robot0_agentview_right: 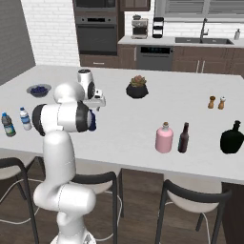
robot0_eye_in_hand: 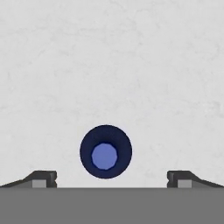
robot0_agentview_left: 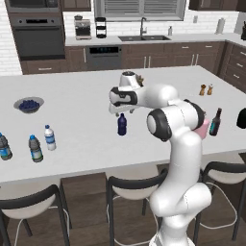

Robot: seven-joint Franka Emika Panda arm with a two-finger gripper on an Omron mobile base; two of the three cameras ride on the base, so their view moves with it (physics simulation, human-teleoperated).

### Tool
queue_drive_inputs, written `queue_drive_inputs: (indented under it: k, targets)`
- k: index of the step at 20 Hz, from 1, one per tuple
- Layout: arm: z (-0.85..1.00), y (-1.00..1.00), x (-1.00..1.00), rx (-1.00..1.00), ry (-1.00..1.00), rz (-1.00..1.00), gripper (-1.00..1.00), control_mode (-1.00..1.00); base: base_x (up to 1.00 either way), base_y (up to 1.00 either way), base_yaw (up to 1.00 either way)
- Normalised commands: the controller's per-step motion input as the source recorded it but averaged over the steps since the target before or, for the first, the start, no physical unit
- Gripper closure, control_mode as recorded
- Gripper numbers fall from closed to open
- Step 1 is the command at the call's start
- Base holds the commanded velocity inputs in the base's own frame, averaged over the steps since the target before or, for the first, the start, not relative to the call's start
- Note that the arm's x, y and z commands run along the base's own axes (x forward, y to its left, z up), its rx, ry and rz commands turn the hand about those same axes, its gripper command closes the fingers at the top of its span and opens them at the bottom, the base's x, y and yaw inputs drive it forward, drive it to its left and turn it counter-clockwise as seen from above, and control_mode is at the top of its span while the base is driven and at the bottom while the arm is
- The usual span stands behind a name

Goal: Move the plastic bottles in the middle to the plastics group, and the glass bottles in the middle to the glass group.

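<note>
One solid dark navy plastic bottle [robot0_agentview_left: 122,124] stands upright on the white surface [robot0_agentview_left: 72,96], directly beneath the wrist. Right base view: arm hides most of it [robot0_agentview_right: 93,121]. Hand view: cap-on, long axis toward the camera, it [robot0_eye_in_hand: 105,152] lies centred between spread, empty fingers [robot0_eye_in_hand: 43,178].

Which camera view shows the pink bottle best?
The right base view: the pink bottle stands whole beside the dark brown bottle. In the left base view the arm hides most of it.
</note>
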Motion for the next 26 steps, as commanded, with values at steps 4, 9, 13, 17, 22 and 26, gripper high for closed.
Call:
queue_drive_inputs:
  k: [4, 9, 13, 17, 22, 26]
  targets:
    - [-0.02, 0.03, -0.16, 0.00, -0.05, 0.08, -1.00, -1.00, 0.00, 0.00, 0.00]
    - [-0.32, 0.08, -0.01, 0.00, -0.04, 0.08, -1.00, -1.00, 0.00, 0.00, 0.00]
    - [-0.36, 0.01, 0.00, 0.00, -0.05, 0.06, -1.00, -1.00, 0.00, 0.00, 0.00]
    - [-0.16, 0.00, 0.00, 0.00, -0.06, 0.03, -1.00, -1.00, 0.00, 0.00, 0.00]
    - [-0.01, 0.00, 0.00, 0.00, -0.07, 0.01, -1.00, -1.00, 0.00, 0.00, 0.00]
    - [-0.03, 0.00, 0.00, 0.00, -0.06, 0.00, -1.00, -1.00, 0.00, 0.00, 0.00]
